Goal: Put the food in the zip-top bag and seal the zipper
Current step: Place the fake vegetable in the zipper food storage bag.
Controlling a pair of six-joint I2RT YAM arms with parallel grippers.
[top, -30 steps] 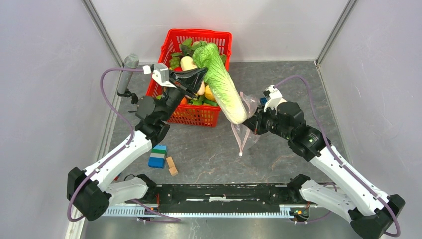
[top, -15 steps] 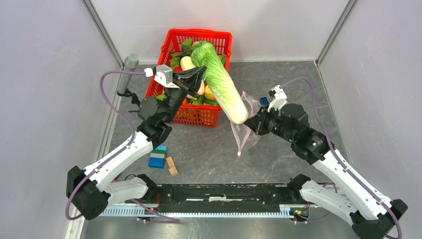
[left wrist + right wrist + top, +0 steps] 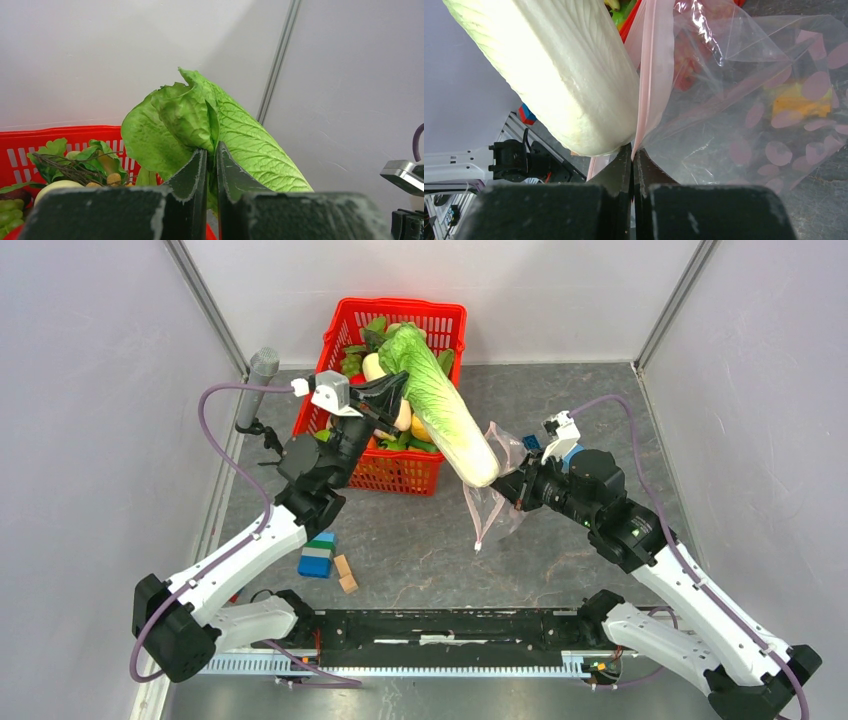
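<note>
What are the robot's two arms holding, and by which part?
Left jaws: the green-white napa cabbage, by its leafy green top. Right jaws: the clear dotted plastic bag, by its pink mouth strip.

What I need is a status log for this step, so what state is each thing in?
left gripper: shut on the leafy end of the napa cabbage.
napa cabbage: lifted, tilted, white base down beside the bag's mouth, not inside.
right gripper: shut on the zipper.
zip-top bag: hanging from its mouth edge.
zipper: looks unsealed.
red basket: upright, holding produce.
</note>
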